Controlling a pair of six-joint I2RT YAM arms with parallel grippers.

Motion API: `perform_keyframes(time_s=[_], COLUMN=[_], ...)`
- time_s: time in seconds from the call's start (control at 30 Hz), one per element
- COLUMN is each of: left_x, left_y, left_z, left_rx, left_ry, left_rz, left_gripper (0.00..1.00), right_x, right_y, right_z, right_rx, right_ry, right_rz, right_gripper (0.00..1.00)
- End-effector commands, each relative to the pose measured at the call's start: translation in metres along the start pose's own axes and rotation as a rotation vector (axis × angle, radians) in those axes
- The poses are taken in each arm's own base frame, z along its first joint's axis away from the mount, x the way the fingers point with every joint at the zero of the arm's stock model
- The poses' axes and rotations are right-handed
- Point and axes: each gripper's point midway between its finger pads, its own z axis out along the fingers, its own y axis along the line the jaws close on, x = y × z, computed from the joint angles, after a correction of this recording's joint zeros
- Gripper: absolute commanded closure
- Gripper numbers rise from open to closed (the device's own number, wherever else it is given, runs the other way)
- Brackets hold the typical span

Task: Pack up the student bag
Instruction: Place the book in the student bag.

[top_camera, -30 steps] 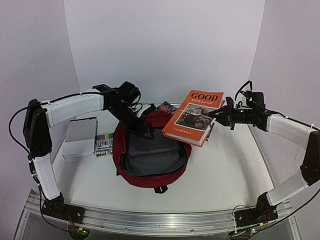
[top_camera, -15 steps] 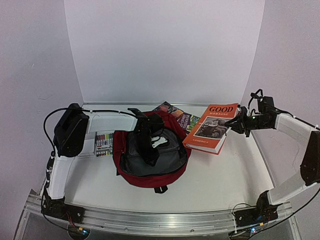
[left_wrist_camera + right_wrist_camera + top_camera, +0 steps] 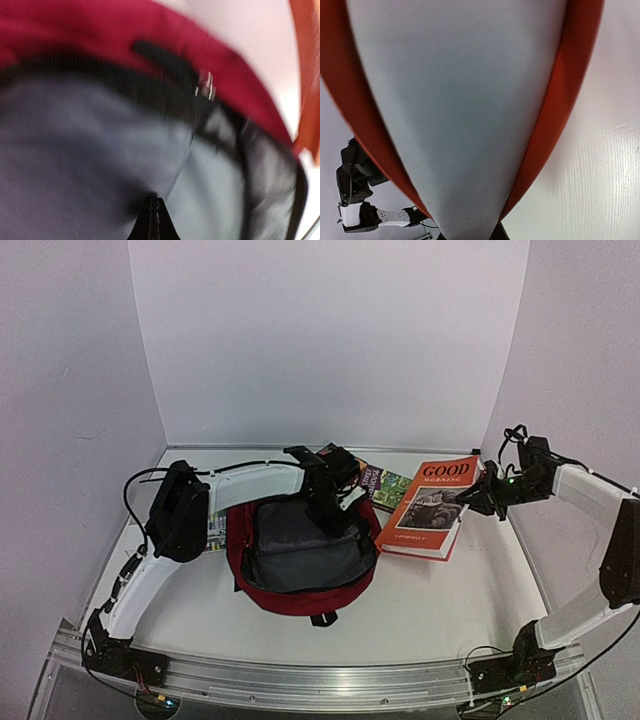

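The student bag [image 3: 300, 565], dark red, lies open at the table's centre with its grey lining [image 3: 75, 150] showing. My left gripper [image 3: 345, 512] reaches down into the open bag. In the left wrist view its fingers [image 3: 154, 220] are shut, tips against a crease in the lining; whether fabric is pinched is unclear. A zip pull [image 3: 206, 86] sits on the red rim. My right gripper [image 3: 478, 498] is shut on the far right edge of an orange "Good Morning" book [image 3: 430, 508], tilted just right of the bag. Its pale page block [image 3: 460, 100] fills the right wrist view.
A second book with a colourful cover [image 3: 385, 483] lies behind the bag's right side. A marker set [image 3: 214, 530] peeks out beside the left arm's elbow. White walls close in the back and both sides. Bare tabletop [image 3: 615, 165] lies right of the orange book.
My left arm swung right and down into the bag and its gripper closed. My right arm drew the orange book rightward and lower, off the bag.
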Motion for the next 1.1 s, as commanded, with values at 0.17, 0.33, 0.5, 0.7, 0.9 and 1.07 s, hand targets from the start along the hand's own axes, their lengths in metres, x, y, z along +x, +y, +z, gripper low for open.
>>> perform_keyframes(time_s=[0.17, 0.33, 0.5, 0.7, 0.9, 1.07], left_x=[-0.047, 0.002, 0.064, 0.096, 0.066, 0.027], left_y=[-0.003, 0.014, 0.031, 0.053, 0.064, 0.049], left_z=[-0.032, -0.068, -0.065, -0.038, -0.018, -0.012], left_rx=[-0.011, -0.136, -0.216, -0.319, -0.382, -0.297], left_ry=[-0.129, -0.020, 0.149, 0.263, 0.209, 0.096], left_rz=[-0.079, -0.002, 0.076, 0.092, 0.070, -0.008], left_gripper=[0.61, 0.47, 0.44, 0.48, 0.76, 0.97], right_x=[0.004, 0.009, 0.003, 0.007, 0.030, 0.038], right_y=[0.001, -0.003, 0.002, 0.004, -0.009, -0.028], right_z=[-0.006, -0.004, -0.004, -0.006, -0.006, -0.006], right_rx=[0.002, 0.009, 0.001, -0.009, 0.016, 0.097], right_ry=[0.018, 0.030, 0.025, 0.034, 0.085, 0.098], right_rz=[-0.017, -0.025, -0.042, -0.025, 0.045, 0.071], right_gripper=[1.00, 1.00, 1.00, 1.00, 1.00, 1.00])
